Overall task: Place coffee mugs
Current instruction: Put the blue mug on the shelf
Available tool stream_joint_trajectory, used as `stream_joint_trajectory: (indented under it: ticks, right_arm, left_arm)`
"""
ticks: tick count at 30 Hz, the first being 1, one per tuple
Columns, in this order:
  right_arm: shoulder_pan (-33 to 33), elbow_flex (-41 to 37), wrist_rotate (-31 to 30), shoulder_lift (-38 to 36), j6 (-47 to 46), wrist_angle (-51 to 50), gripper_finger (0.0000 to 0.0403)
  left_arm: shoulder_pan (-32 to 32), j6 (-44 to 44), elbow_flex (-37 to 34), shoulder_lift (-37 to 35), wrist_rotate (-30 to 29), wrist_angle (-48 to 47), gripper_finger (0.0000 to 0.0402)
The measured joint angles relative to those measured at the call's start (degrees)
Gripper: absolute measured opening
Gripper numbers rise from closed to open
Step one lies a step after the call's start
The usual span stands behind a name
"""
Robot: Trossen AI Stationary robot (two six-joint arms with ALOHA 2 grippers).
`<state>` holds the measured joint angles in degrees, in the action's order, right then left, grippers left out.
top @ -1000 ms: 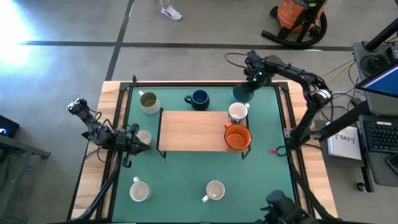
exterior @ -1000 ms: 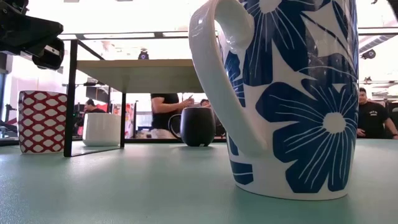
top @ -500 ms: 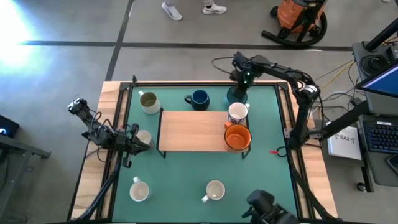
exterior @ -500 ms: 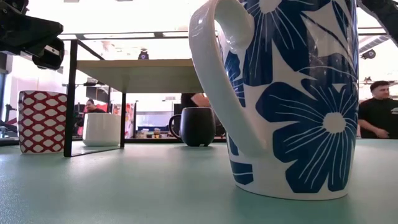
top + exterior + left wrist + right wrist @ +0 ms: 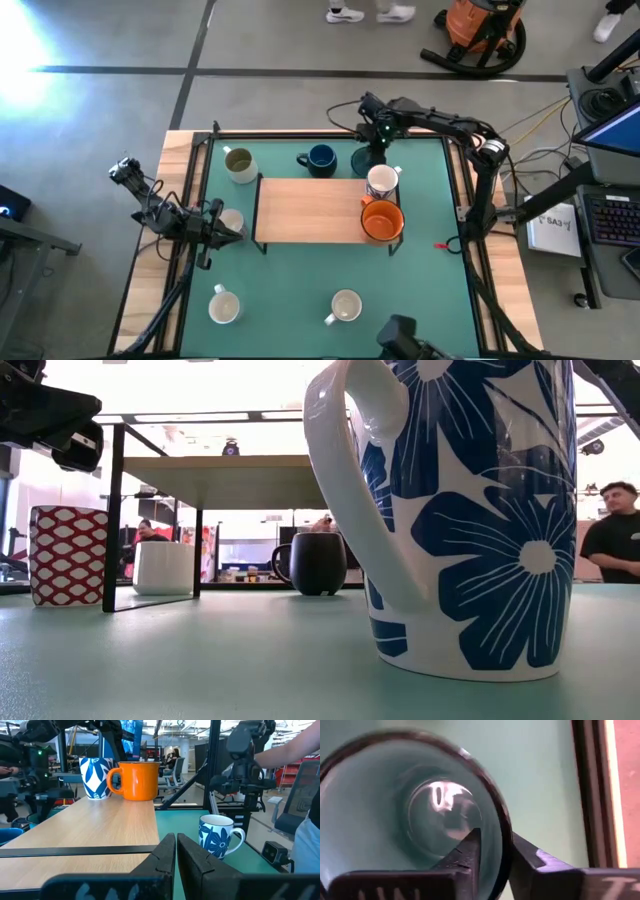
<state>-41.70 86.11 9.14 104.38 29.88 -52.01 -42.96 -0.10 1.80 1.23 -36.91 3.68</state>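
The teal mug [image 5: 367,160] is at the table's far edge, just right of the navy mug [image 5: 320,158]. My right gripper [image 5: 376,137] comes down over it, open, one finger inside the mug and one outside its wall. An orange mug [image 5: 382,221] and a white patterned mug [image 5: 382,182] stand on the wooden shelf [image 5: 305,210]. An olive mug [image 5: 240,163] and white mugs [image 5: 222,305] [image 5: 345,305] stand on the green mat. My left gripper [image 5: 176,855] waits shut and level at the table's left edge. My right gripper stands astride the teal mug's rim [image 5: 506,851], coming from above and slanting down. A sliver of the inner wall shows between the inner finger [image 5: 470,857] and the rim. Whether the outer finger [image 5: 532,862] touches the wall, I cannot tell.
The shelf stands on thin black legs [image 5: 112,520] in the middle of the mat. A flowered blue-and-white mug [image 5: 470,510] stands close to the low camera, and a red patterned mug [image 5: 65,555] at the left. People move in the room behind.
My right gripper has travelled along the far edge toward the table's left. The teal mug has gone with it, upright, from behind the shelf's right end to a spot beside the navy mug.
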Motion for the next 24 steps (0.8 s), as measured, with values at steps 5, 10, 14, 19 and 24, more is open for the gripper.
stream_joint_trajectory:
  ticks: [5, 10, 14, 19, 24]
  right_arm:
    - [0.11, 0.73, -1.87, 0.0, -4.04, 1.46, 0.0095]
    - [-0.49, 3.54, -2.18, -0.2, -12.95, -3.54, 0.0104]
    - [-0.46, 3.97, -2.25, -0.22, -22.84, -7.01, 0.0101]
    - [-0.58, 3.34, -2.2, -0.22, -30.45, -7.08, 0.01]
    - [-0.56, 1.77, -2.09, -0.22, -32.28, -6.71, 0.0103]
  left_arm:
    - [-0.01, -0.01, 0.0, 0.0, 0.0, 0.0, 0.0]
    - [-0.01, 0.0, 0.0, 0.02, -0.02, 0.0, 0.0]
    - [-0.02, 0.0, 0.0, 0.02, -0.02, 0.0, 0.0]
    - [-0.01, 0.0, 0.0, 0.01, -0.02, 0.0, 0.0]
    - [-0.02, 0.0, 0.0, 0.0, 0.0, 0.0, 0.0]
